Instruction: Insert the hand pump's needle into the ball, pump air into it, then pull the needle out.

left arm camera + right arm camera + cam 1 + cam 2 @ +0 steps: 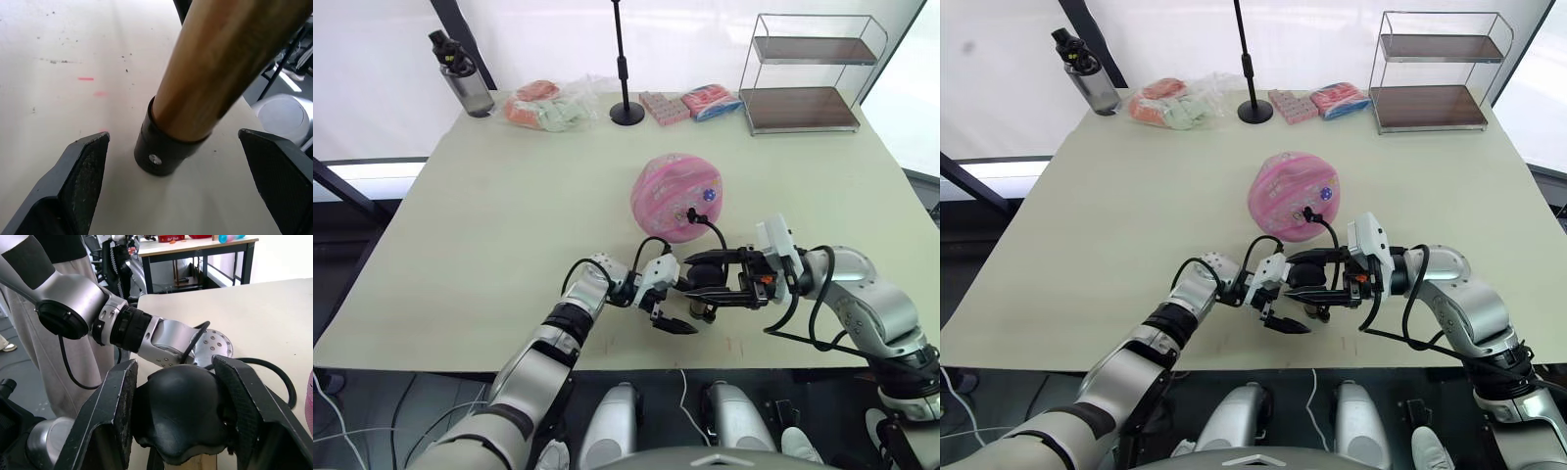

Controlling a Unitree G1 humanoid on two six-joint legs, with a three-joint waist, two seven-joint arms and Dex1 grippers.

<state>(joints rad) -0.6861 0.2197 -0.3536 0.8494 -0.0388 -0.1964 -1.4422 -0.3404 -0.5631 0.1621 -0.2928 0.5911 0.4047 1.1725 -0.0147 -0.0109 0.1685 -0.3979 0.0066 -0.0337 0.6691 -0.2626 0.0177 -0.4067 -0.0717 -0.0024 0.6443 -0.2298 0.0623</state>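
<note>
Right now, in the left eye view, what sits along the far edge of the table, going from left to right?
Water bottle → clear bag of snacks → black stand base → pink-checked packet → pink and blue packet → two-tier wire shelf.

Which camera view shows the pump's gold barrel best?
The left wrist view: the barrel and its black end cap loom close. The eye views show little of the pump; the right wrist view shows its black handle.

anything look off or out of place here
Nothing is spilled or damaged. The hand pump is held tilted over the table, the right gripper shut on its handle, left gripper open around its base.
</note>
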